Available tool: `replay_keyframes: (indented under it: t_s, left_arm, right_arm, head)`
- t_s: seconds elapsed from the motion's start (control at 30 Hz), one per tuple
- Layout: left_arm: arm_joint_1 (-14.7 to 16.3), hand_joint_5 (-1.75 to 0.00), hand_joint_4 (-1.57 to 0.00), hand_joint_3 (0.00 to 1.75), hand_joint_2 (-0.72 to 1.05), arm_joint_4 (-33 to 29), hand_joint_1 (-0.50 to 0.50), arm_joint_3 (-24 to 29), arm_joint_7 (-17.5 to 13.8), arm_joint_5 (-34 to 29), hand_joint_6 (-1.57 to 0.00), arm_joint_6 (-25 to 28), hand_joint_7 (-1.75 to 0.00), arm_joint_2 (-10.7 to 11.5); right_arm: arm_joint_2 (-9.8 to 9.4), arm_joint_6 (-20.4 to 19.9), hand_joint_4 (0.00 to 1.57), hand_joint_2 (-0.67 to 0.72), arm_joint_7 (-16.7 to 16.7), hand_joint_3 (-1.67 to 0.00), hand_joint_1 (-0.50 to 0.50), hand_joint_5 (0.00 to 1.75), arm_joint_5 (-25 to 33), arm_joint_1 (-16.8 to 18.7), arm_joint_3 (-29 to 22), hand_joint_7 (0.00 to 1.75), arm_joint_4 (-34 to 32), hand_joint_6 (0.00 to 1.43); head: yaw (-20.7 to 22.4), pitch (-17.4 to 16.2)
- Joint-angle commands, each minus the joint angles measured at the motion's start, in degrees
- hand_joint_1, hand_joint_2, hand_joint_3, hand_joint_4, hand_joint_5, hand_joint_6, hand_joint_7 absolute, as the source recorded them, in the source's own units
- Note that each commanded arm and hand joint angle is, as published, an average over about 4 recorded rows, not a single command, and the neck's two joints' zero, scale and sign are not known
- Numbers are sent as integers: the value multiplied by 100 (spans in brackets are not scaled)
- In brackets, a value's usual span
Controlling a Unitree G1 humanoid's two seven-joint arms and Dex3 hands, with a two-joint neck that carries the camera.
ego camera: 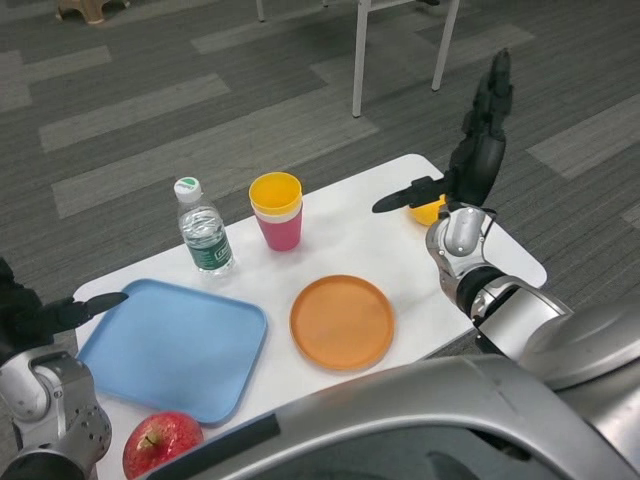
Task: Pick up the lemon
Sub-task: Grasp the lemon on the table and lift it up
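Apple (162,444): red, at the near left edge of the tabletop (350,225), just beside the near corner of the tray.
Tray (175,347): blue, rectangular, flat on the near left part of the tabletop, nothing in it.
Plate (342,321): orange, round, just right of the tray, near the middle, nothing on it.
Bottle (204,230): clear plastic, white cap, green label, upright beyond the tray toward the far left.
Cups (277,211): a yellow one nested in a pink one, upright, just right of the bottle.
Lemon (430,211): yellow, at the far right edge of the tabletop, largely hidden behind the right hand; only a small part shows.
Right hand (472,160): black, raised over the far right corner, fingers stretched upward and apart, thumb pointing left above the tabletop; released, grasping nothing. Whether it touches the lemon cannot be told.
Left hand (45,315): black, at the left edge beside the tray, mostly cut off by the frame; one finger reaches toward the tray's far left corner. Cannot tell whether it is released or clenched.
Floor (200,90): grey striped carpet, with white furniture legs (360,55) standing beyond the tabletop.
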Motion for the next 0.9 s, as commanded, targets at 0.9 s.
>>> replay_keyframes:
  t_s: [0.9]
  left_arm:
    - [-170,0,0,9,-28,127,-19,-97,-179,-78,0,269,-7,-15]
  right_arm:
    - [49,1766,73,60,964,0,-46,0,-18,-833,141,0,2468,0]
  head:
    - [-848,807]
